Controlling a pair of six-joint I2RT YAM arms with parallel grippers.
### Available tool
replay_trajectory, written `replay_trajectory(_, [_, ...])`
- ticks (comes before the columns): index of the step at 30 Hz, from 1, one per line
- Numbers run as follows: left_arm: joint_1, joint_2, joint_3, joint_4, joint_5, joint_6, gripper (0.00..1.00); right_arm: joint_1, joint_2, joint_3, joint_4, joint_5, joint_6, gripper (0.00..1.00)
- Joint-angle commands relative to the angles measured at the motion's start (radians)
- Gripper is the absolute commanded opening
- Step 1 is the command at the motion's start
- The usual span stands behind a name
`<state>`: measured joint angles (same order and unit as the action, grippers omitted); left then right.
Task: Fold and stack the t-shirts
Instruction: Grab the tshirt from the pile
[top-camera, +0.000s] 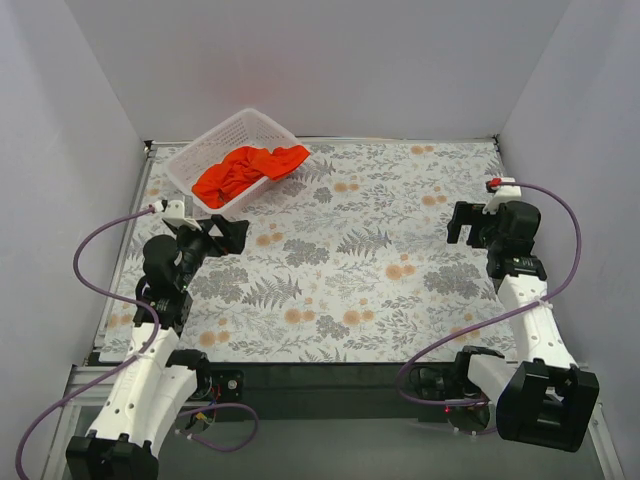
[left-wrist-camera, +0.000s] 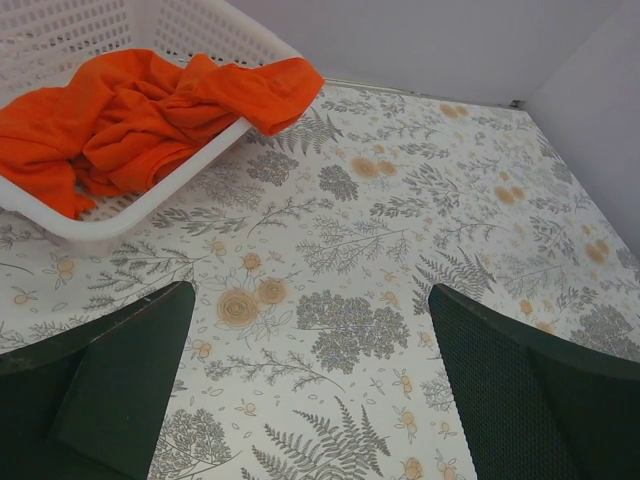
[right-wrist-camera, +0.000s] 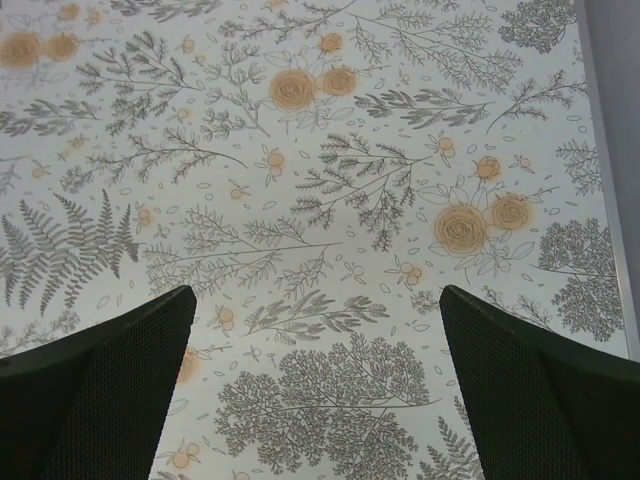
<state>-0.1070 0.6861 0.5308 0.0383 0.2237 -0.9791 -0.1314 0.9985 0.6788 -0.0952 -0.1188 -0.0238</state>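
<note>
A crumpled orange-red t-shirt (top-camera: 243, 170) lies in a white lattice basket (top-camera: 205, 151) at the back left of the table, one end draped over the basket's rim (left-wrist-camera: 262, 93). My left gripper (top-camera: 224, 236) hovers just in front of the basket, open, nothing between its fingers (left-wrist-camera: 112, 385). In the left wrist view the t-shirt (left-wrist-camera: 120, 120) fills the upper left. At the right side of the table my right gripper (top-camera: 462, 223) also stands open over the bare floral cloth, well away from the t-shirt; its wrist view shows only its fingers (right-wrist-camera: 530, 390) and the pattern.
A floral-patterned cloth (top-camera: 350, 260) covers the table. White walls close in the back and both sides, and a metal rail (top-camera: 400, 139) runs along the far edge. Purple cables (top-camera: 95, 250) loop beside each arm.
</note>
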Motion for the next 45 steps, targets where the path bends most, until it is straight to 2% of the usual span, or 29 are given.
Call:
replay_trajectory(1, [0.001,0.024,0.008,0.022,0.028,0.028,0.98,-0.002,0.032,0.067,0.065,-0.051,0.055,0.99])
replay_trajectory(4, [0.001,0.065,0.026,0.009,0.048,0.014,0.98,-0.001,0.023,0.051,0.052,-0.284,-0.094,0.98])
replay_trajectory(5, [0.001,0.079,0.037,0.008,0.058,0.008,0.98,0.001,0.016,0.038,0.054,-0.473,-0.155,0.99])
replay_trajectory(6, [0.001,0.110,0.044,0.005,0.059,-0.015,0.98,0.001,0.000,0.012,0.048,-0.564,-0.280,0.98])
replay_trajectory(11, [0.001,0.285,0.179,-0.034,0.123,-0.125,0.98,0.001,-0.011,-0.008,-0.041,-0.780,-0.396,0.98])
replay_trajectory(14, [0.001,0.485,0.342,-0.138,0.157,-0.211,0.97,0.001,-0.009,-0.018,-0.043,-0.798,-0.396,0.98])
replay_trajectory(15, [0.001,0.545,0.432,-0.181,0.146,-0.230,0.95,0.003,-0.009,-0.016,-0.043,-0.798,-0.395,0.98])
replay_trajectory(17, [0.001,0.697,0.509,-0.222,0.117,-0.285,0.90,0.001,-0.008,-0.012,-0.044,-0.805,-0.389,0.98])
replay_trajectory(18, [0.001,0.740,0.552,-0.244,0.099,-0.305,0.83,0.001,-0.009,-0.012,-0.046,-0.805,-0.386,0.98])
replay_trajectory(19, [0.001,0.783,0.621,-0.259,0.030,-0.329,0.82,0.001,-0.011,-0.012,-0.049,-0.808,-0.386,0.98])
replay_trajectory(22, [0.000,0.955,0.728,-0.297,-0.030,-0.404,0.70,0.001,-0.020,-0.015,-0.051,-0.814,-0.386,0.98])
replay_trajectory(25, [-0.003,1.099,0.924,-0.389,-0.102,-0.480,0.70,0.001,-0.023,-0.012,-0.054,-0.821,-0.384,0.98])
replay_trajectory(27, [-0.005,1.171,0.969,-0.422,-0.133,-0.535,0.70,0.003,-0.020,-0.009,-0.057,-0.825,-0.381,0.98])
replay_trajectory(41, [-0.007,1.389,1.156,-0.388,-0.179,-0.607,0.64,0.004,-0.020,-0.012,-0.063,-0.837,-0.386,0.98])
replay_trajectory(45, [-0.007,1.448,1.202,-0.399,-0.158,-0.593,0.56,0.004,-0.020,-0.012,-0.066,-0.834,-0.390,0.98])
